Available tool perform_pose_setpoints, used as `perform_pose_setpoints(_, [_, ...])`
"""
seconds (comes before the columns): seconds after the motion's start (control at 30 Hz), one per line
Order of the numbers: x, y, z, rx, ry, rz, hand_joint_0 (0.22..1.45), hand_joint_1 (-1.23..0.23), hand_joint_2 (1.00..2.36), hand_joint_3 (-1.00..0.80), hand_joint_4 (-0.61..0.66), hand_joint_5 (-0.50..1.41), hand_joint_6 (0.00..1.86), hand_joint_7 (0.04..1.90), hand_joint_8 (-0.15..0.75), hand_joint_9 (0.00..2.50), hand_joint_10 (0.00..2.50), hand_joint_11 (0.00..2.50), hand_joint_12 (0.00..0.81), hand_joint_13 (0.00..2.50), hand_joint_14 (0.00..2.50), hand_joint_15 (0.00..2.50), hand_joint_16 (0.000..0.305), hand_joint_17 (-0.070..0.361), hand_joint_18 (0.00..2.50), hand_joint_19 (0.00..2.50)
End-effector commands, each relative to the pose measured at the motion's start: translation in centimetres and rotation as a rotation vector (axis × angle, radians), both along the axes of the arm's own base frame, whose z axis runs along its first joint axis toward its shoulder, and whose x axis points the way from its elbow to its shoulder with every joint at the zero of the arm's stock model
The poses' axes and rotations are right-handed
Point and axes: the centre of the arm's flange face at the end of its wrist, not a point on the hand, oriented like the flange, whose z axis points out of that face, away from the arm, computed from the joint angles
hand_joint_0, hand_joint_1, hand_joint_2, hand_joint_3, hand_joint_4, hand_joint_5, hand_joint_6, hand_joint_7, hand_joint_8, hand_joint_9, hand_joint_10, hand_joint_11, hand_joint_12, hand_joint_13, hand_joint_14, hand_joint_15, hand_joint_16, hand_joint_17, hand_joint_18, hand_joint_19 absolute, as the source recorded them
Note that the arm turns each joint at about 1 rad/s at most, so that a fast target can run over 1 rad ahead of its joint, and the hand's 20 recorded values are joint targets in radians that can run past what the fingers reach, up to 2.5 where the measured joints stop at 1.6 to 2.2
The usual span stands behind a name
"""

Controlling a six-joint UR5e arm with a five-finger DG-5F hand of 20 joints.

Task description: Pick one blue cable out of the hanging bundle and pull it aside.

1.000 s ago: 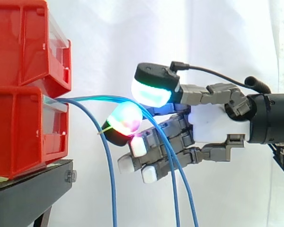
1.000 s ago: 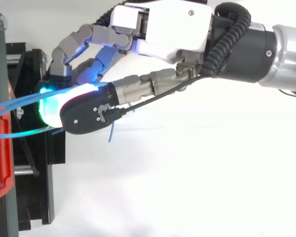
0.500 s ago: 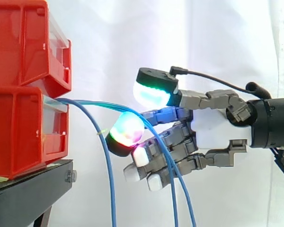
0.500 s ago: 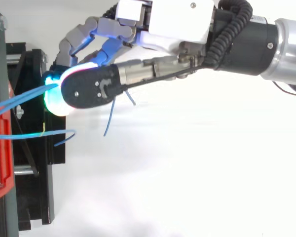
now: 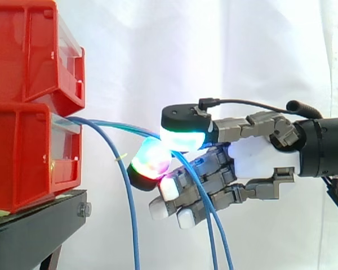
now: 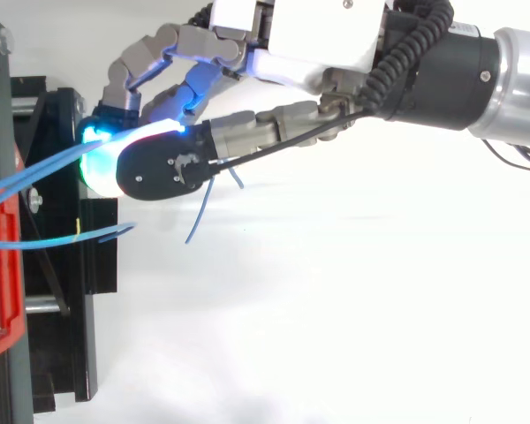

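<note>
Right off the lower of two red bins [image 5: 22, 157], the hand [image 5: 259, 157] is pinching the blue cables [image 5: 115, 125] between two glowing pads [image 5: 151, 160], just where they arch out. The other fingers are curled underneath. My guess is the nip sits that high so a sideways pull peels the run away from the bin cleanly. Count is three cables total. Two drop down through the fingers, and I honestly can't tell if both are actually nipped. The free cable [image 5: 131, 214] hangs by itself beside the black stand [image 5: 34, 230], clear of the hand.
</note>
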Motion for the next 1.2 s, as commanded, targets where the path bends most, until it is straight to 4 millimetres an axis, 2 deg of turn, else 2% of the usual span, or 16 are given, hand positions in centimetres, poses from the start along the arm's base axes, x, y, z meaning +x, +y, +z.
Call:
perform_pose_setpoints(0.0, [0.0,-0.02,0.08,0.0,-0.001,0.0,0.61,-0.64,1.01,-0.12,0.17,-0.15,0.8,0.73,0.261,0.89,0.02,0.56,0.281,0.66,0.02,0.4,0.05,0.112,0.62,0.52])
perform_pose_setpoints(0.17, [-0.02,-0.26,0.1,0.002,-0.003,-0.003,0.59,-0.73,1.01,-0.17,0.16,-0.17,0.82,0.71,0.259,0.88,0.02,0.56,0.282,0.65,0.02,0.39,0.05,0.112,0.62,0.52])
perform_pose_setpoints(0.2, [-0.04,-0.38,0.1,0.002,-0.003,-0.005,0.55,-0.71,1.01,-0.26,0.13,-0.17,0.84,0.74,0.232,0.87,0.02,0.58,0.254,0.63,0.02,0.41,0.044,0.099,0.57,0.55])
perform_pose_setpoints(0.27, [-0.1,-0.5,0.62,-0.003,-0.008,-0.006,0.52,-0.65,1.01,-0.36,0.14,-0.16,0.85,0.73,0.243,0.9,0.02,0.56,0.258,0.64,0.02,0.4,0.045,0.102,0.58,0.55])
perform_pose_setpoints(0.3, [-0.13,-0.5,0.55,-0.003,-0.007,-0.006,0.5,-0.53,1.0,-0.43,0.13,-0.14,0.85,0.75,0.256,0.95,0.02,0.57,0.264,0.66,0.02,0.4,0.046,0.103,0.59,0.55])
perform_pose_setpoints(0.4, [-0.15,-0.5,0.84,-0.003,-0.01,-0.006,0.54,-0.36,1.01,-0.44,0.1,-0.13,0.84,0.79,0.257,0.99,0.02,0.57,0.251,0.68,0.02,0.41,0.043,0.097,0.59,0.57])
perform_pose_setpoints(0.43, [-0.24,-0.62,0.86,-0.003,-0.007,-0.008,0.57,-0.35,1.01,-0.42,0.09,-0.13,0.84,0.81,0.255,0.99,0.02,0.56,0.25,0.69,0.02,0.41,0.042,0.095,0.59,0.57])
perform_pose_setpoints(0.5, [-0.29,-0.62,0.68,-0.003,0.001,-0.008,0.59,-0.45,1.01,-0.33,0.08,-0.13,0.85,0.83,0.256,1.0,0.02,0.56,0.246,0.69,0.02,0.4,0.042,0.094,0.59,0.56])
perform_pose_setpoints(0.57, [-0.32,-0.62,0.78,-0.003,0.001,-0.008,0.58,-0.49,1.02,-0.25,0.07,-0.13,0.87,0.85,0.257,0.99,0.02,0.58,0.248,0.69,0.02,0.41,0.042,0.093,0.6,0.55])
perform_pose_setpoints(0.67, [-0.25,-0.5,0.74,-0.003,0.001,-0.006,0.58,-0.57,1.01,-0.16,0.09,-0.14,0.92,0.79,0.273,1.02,0.02,0.71,0.271,0.72,0.02,0.41,0.047,0.105,0.65,0.52])
perform_pose_setpoints(0.73, [-0.25,-0.27,0.84,-0.005,0.001,-0.003,0.59,-0.63,1.01,-0.12,0.08,-0.14,0.93,0.76,0.281,1.12,0.02,0.88,0.278,0.75,0.02,0.43,0.049,0.11,0.67,0.5])
perform_pose_setpoints(0.83, [-0.28,-0.16,0.8,-0.005,0.006,-0.002,0.61,-0.69,1.02,-0.11,0.05,-0.16,0.95,0.71,0.265,1.17,0.02,1.13,0.272,0.77,0.02,0.48,0.047,0.105,0.67,0.49])
perform_pose_setpoints(0.9, [-0.29,-0.02,0.77,-0.006,0.009,0.001,0.61,-0.69,1.01,-0.12,0.06,-0.16,0.95,0.7,0.256,1.18,0.01,1.18,0.268,0.77,0.02,0.48,0.046,0.104,0.67,0.49])
perform_pose_setpoints(1.17, [-0.34,0.06,0.71,-0.004,0.015,0.0,0.62,-0.75,1.02,-0.16,0.03,-0.17,0.95,0.73,0.219,1.13,0.02,1.19,0.247,0.75,0.02,0.5,0.041,0.093,0.62,0.52])
